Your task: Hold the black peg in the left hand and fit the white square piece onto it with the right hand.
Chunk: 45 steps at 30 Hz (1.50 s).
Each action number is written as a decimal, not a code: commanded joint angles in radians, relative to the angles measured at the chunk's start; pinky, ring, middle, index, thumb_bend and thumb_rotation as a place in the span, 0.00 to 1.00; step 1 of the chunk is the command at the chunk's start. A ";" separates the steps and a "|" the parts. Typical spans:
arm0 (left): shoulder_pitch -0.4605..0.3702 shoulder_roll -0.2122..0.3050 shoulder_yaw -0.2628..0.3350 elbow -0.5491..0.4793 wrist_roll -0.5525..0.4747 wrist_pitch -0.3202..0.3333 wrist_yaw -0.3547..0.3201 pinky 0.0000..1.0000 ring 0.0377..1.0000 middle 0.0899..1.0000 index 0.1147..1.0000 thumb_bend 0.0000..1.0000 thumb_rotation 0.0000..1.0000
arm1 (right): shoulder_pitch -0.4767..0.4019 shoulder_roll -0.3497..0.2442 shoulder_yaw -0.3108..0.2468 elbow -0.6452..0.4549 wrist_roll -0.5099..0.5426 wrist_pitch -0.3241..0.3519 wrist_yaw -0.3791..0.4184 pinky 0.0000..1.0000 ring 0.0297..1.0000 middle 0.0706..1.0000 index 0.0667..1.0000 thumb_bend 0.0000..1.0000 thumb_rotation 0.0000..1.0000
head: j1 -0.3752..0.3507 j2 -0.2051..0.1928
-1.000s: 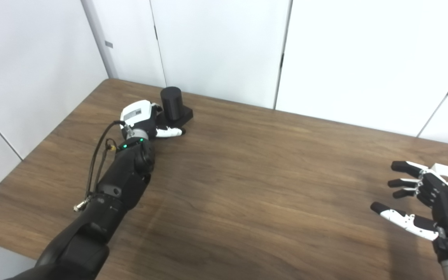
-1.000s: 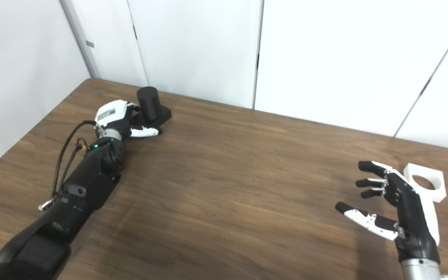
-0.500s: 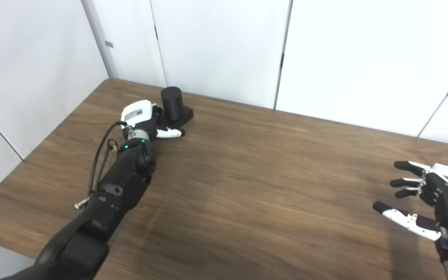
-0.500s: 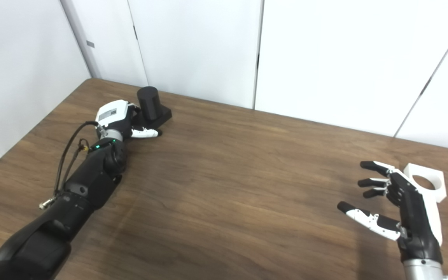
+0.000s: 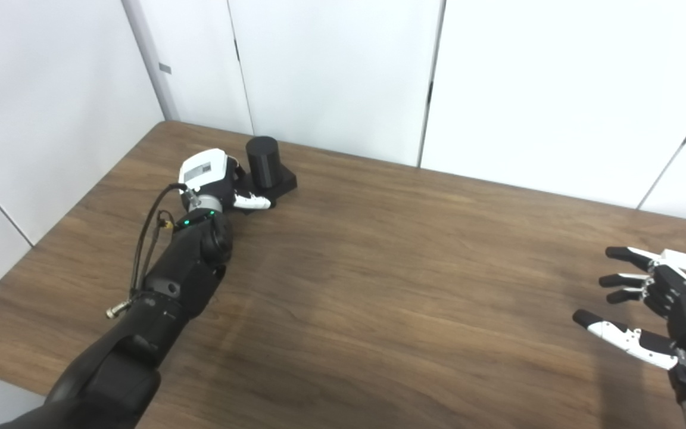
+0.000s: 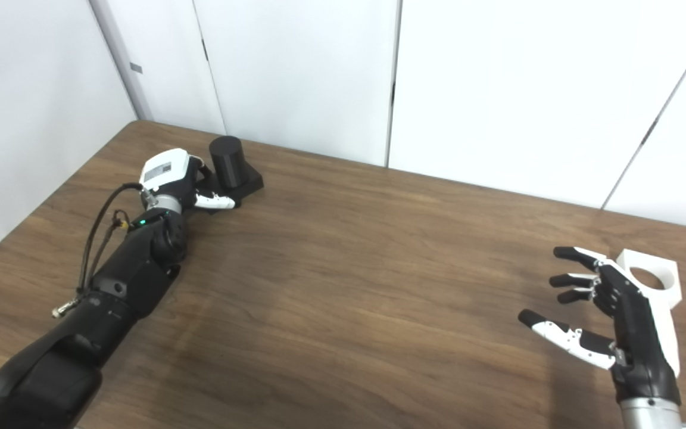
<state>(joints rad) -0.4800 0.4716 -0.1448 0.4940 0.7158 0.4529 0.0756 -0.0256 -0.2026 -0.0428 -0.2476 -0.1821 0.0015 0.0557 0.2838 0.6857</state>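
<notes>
The black peg, a short upright cylinder on a square black base, stands at the far left of the table. My left hand is pressed against the base's left side, its white thumb lying along the base's front edge. Its fingers are hidden behind the hand, so its hold is unclear. The white square piece with a round hole lies flat near the table's right edge. My right hand hovers open just left of it and partly covers it, fingers spread, holding nothing.
The brown wooden table has white wall panels close behind it and to the left. The peg is near the table's back edge. A cable loops off my left forearm.
My left hand has shifted slightly left and its thumb has drawn in along the peg's base. The peg has shifted slightly toward the front. My right hand has barely drifted.
</notes>
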 commanded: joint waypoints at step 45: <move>0.049 0.059 -0.064 -0.073 -0.250 -0.293 -0.243 0.85 0.91 0.85 0.42 0.52 0.05 | -0.032 -0.010 -0.009 -0.041 0.008 -0.031 -0.002 0.47 0.57 0.74 0.65 0.61 0.00 | -0.023 0.019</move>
<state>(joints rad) -0.4269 0.5573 -0.1715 0.4280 0.5048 0.2007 -0.0915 -0.0257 -0.2110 -0.0451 -0.2537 -0.1808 0.0038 0.0667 0.2608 0.7041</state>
